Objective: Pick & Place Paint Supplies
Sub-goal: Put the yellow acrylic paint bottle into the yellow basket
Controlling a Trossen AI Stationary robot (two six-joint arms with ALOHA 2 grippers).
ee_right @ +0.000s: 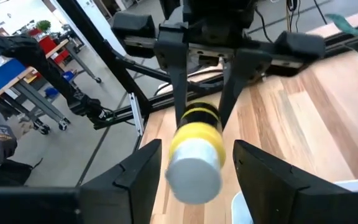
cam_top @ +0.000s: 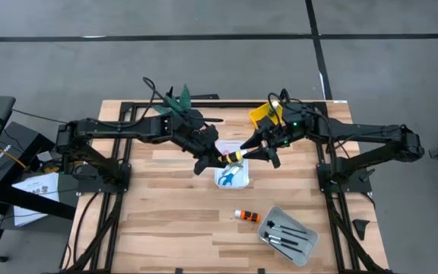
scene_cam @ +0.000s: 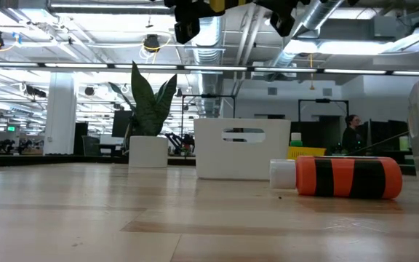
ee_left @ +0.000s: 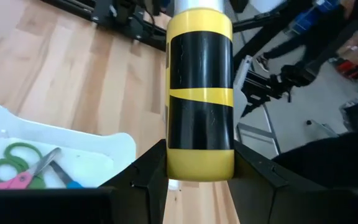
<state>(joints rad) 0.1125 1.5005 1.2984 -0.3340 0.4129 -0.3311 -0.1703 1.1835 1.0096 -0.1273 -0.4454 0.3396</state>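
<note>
A yellow paint bottle [cam_top: 232, 157] with black bands is held in the air over the white tray [cam_top: 242, 181], level between the two arms. My left gripper [cam_top: 210, 160] is shut on it; in the left wrist view the bottle [ee_left: 199, 81] points away from this gripper [ee_left: 199, 169]. My right gripper [ee_right: 197, 177] is open, with a finger on each side of the bottle's white cap [ee_right: 194, 167] and a gap showing on both sides. In the white tray lie green, pink and blue scissors [ee_left: 17, 167]. An orange bottle [cam_top: 247, 217] lies on its side on the table. My left gripper pinches the yellow bottle's base end [ee_left: 199, 158] between its two fingers [ee_left: 146, 177], coming level from the table's left. The bottle is lifted clear and sticks straight out past the fingers along them, cap end toward my right gripper.
A grey tray [cam_top: 268, 228] with dark-handled brushes sits near the table's near right. A yellow tray [cam_top: 263, 116] and a potted plant [cam_top: 178, 98] stand at the far edge. In the low view the orange bottle [scene_cam: 340, 177] lies before the white tray [scene_cam: 242, 149]. Bare wood spreads to the near left.
</note>
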